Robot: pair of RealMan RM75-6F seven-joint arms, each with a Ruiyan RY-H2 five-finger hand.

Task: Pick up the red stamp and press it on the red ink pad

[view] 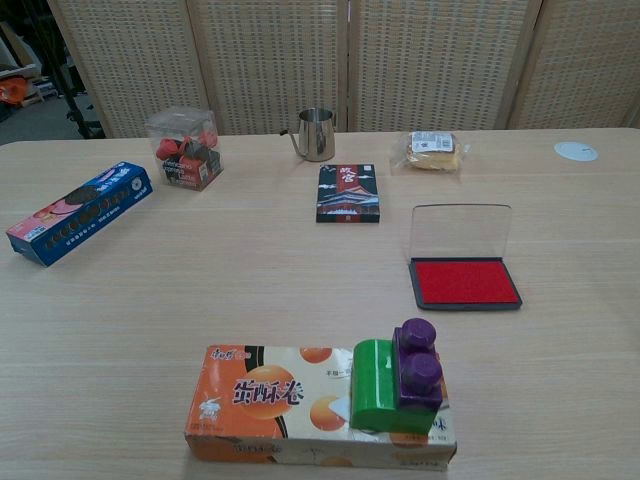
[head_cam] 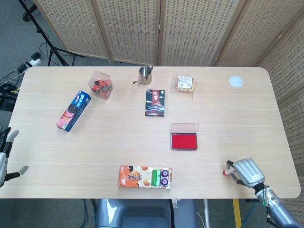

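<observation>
The red ink pad (head_cam: 184, 141) lies right of the table's centre with its clear lid standing open; the chest view shows it too (view: 464, 282). My right hand (head_cam: 246, 172) rests near the front right corner, well to the right of and nearer than the pad. Its fingers are curled around the small red stamp (head_cam: 225, 173), of which only a red and white tip shows. My left hand (head_cam: 4, 156) hangs off the table's left front edge with its fingers spread and nothing in them. Neither hand appears in the chest view.
An orange snack box (head_cam: 137, 176) topped by a green and purple block (view: 398, 385) lies at the front centre. Further back are a blue cookie box (head_cam: 73, 110), a clear box (head_cam: 101, 84), a metal cup (head_cam: 145, 74), a dark pack (head_cam: 155, 101), a wrapped bun (head_cam: 185, 84) and a white disc (head_cam: 236, 81).
</observation>
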